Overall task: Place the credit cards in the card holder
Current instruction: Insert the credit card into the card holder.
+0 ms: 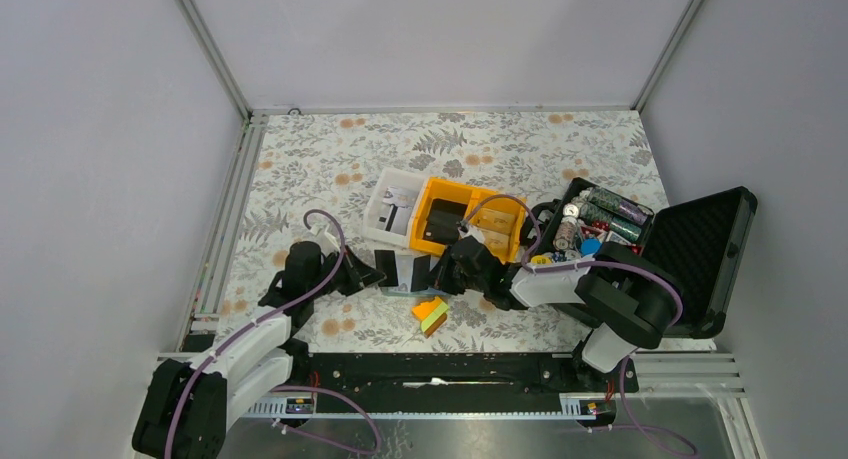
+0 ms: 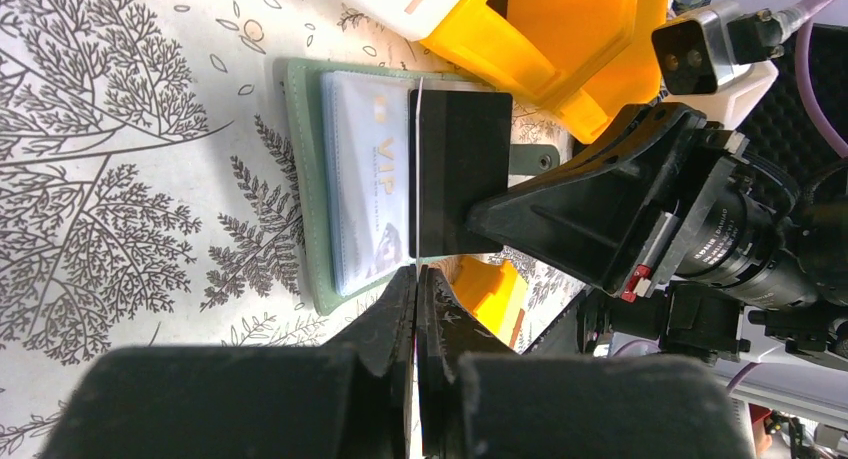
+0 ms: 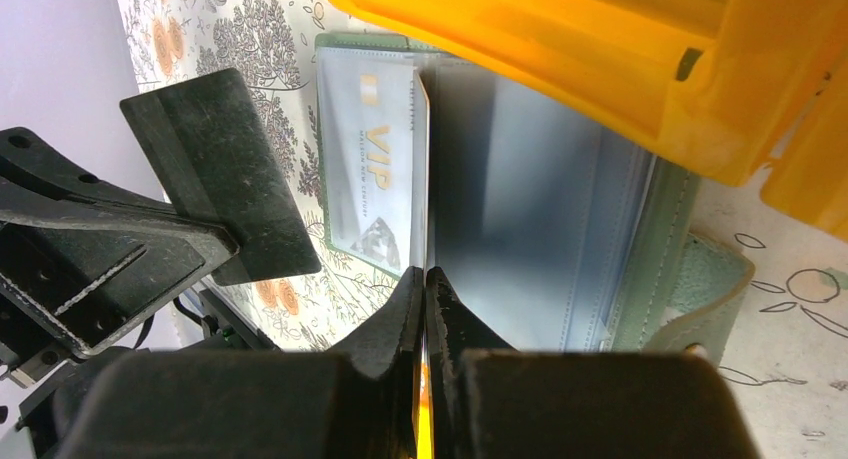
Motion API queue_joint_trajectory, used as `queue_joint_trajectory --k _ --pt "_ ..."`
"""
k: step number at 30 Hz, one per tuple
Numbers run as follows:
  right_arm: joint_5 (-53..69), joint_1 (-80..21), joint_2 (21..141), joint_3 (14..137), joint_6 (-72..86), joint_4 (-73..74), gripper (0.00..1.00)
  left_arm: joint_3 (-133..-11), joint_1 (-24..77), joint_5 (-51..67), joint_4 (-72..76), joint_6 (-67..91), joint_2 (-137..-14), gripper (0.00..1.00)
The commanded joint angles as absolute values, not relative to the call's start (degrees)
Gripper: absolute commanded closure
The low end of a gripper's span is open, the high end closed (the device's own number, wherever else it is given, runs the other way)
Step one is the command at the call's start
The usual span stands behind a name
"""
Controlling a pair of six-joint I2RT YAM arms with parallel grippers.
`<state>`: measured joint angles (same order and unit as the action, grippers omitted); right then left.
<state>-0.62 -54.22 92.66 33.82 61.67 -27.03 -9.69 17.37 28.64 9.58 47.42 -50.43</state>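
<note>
Floral-cloth table [image 1: 300, 169], both arms reaching in from the near edge toward the middle. Big black foam-lined case [image 1: 700, 249] lies open at the right edge, lid thrown back to the right, small stuff packed in its tray. Orange bin [image 1: 425, 201] sits mid-table with a second orange one touching its right side. White bin [image 1: 374, 211] is just beside it on the left, with cards inside.

Card holder [image 2: 310, 179] lies open and flat on the table, on the near side of the bins, between the two grippers. Its far end is tucked partly under the orange bin's overhang in the right wrist view. Grey-green border, clear pockets, strap tab sticking out on one side.

Right gripper [image 3: 424, 277] is clenched on the black card [image 2: 455, 149]. From its own camera the card is edge-on. It stands roughly along the middle of the open holder, between the two pocket panels. Cannot tell if its far edge is inside a pocket.

Left gripper [image 2: 416, 277] is clamped tight on another black card, tips at the holder's edge. Contact is unclear.

Orange-yellow-green wedge block [image 1: 432, 314] lies closer to the near edge than the holder, a bit apart from it. A pale VIP card [image 3: 375, 169] sits in a clear pocket on one panel.
</note>
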Motion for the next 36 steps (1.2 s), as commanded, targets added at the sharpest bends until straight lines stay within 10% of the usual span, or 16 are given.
queue_joint_trajectory --k 1,36 --pt "-2.8 -55.1 94.8 35.0 62.7 -23.6 1.00 -9.2 17.0 28.3 14.3 45.6 -50.9 1.00" --pt "6.5 -55.3 103.6 35.6 65.1 -31.0 1.00 -7.2 17.1 26.5 31.6 42.8 -57.8 1.00"
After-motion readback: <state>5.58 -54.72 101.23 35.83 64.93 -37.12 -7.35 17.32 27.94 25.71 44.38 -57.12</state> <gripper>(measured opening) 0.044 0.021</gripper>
